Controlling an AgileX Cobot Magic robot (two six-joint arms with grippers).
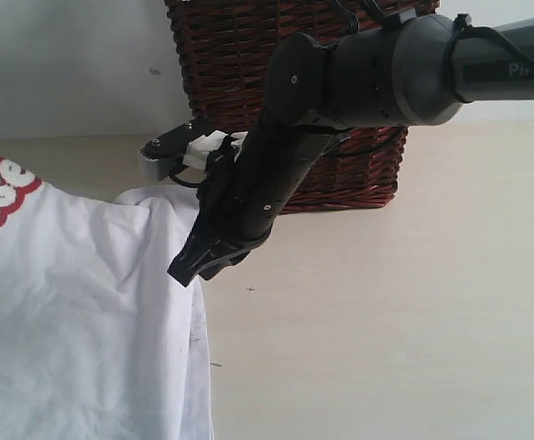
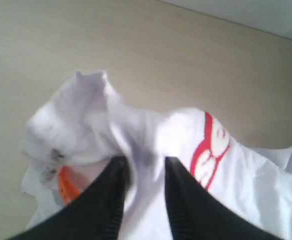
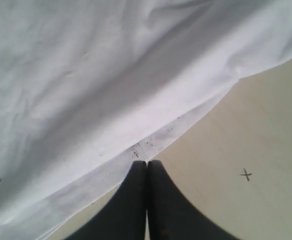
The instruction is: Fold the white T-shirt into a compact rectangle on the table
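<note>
White T-shirt (image 1: 74, 312) lies rumpled on the left of the tabletop (image 1: 386, 321). We see the left pincer (image 2: 146, 161) slightly apart with cloth bunched between; whether it grips, we cannot tell. The right pincer (image 1: 186, 268), pressed together, hovers above the shirt's right hem, in front of a dark wicker basket (image 1: 221, 64).

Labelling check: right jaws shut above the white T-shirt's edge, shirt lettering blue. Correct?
Not quite. The lettering on the white T-shirt is red, not blue; the left wrist view shows it. The right jaws are shut above the shirt's edge.
</note>
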